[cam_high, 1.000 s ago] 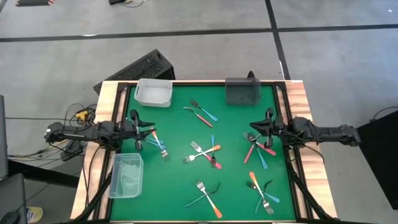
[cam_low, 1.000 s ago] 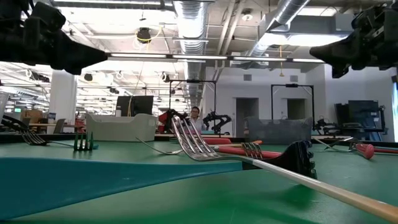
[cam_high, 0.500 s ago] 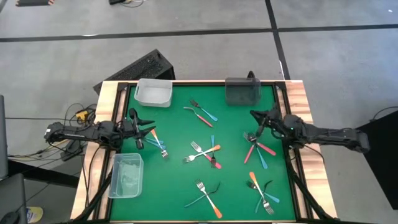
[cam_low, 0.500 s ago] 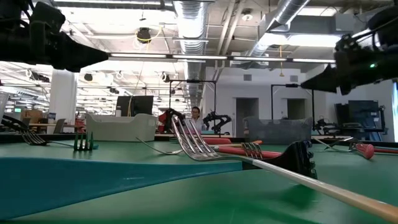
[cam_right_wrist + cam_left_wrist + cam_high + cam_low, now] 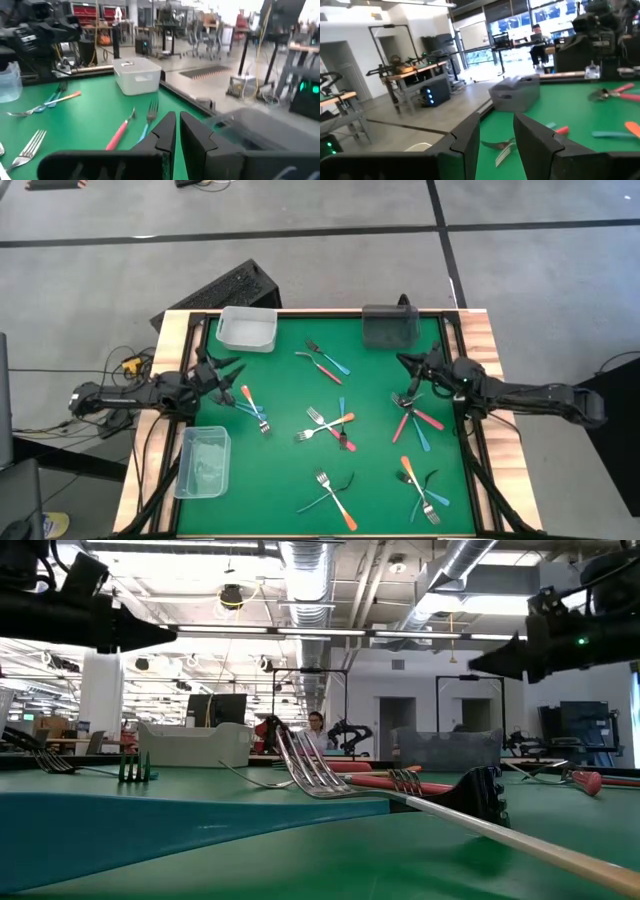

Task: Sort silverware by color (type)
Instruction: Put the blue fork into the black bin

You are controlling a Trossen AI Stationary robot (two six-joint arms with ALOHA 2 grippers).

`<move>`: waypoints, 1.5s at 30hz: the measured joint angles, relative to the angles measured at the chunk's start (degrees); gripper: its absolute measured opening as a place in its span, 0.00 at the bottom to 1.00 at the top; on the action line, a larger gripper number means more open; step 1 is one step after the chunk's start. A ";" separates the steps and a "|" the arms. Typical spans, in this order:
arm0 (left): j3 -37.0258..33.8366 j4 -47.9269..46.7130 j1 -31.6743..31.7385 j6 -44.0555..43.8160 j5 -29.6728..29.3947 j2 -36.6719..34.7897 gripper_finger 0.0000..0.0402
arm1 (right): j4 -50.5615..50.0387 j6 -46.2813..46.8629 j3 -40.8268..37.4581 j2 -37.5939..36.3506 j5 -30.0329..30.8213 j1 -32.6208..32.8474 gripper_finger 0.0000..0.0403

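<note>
Between picks: the left gripper (image 5: 228,377), jaws spread, and the right gripper (image 5: 408,370), nearly pinched, both empty above the scattered colour-handled metal forks (image 5: 330,425); next needs a descent.

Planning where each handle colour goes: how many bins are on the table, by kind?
Clear plastic bins: 2
Dark grey bin: 1
Total: 3

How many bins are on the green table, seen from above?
3: a clear bin at the far left corner, a dark grey bin at the far right, and another clear bin on the near left edge.
</note>
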 joint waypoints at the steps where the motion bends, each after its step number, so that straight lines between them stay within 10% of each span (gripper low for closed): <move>1: 0.00 0.16 1.07 -0.61 0.99 0.00 0.28 | 0.14 -0.26 0.26 0.27 0.13 0.23 0.13; 10: -0.04 2.56 8.48 -1.33 2.31 3.84 0.28 | 1.33 8.67 2.85 3.22 10.93 -1.15 0.13; 34: -0.09 7.36 13.98 -11.31 0.28 14.22 0.28 | 5.61 0.44 9.31 16.86 3.40 -15.27 0.13; 45: 0.63 29.68 14.00 -4.01 -3.69 29.94 0.30 | 2.13 9.23 10.19 21.29 5.23 -14.79 0.13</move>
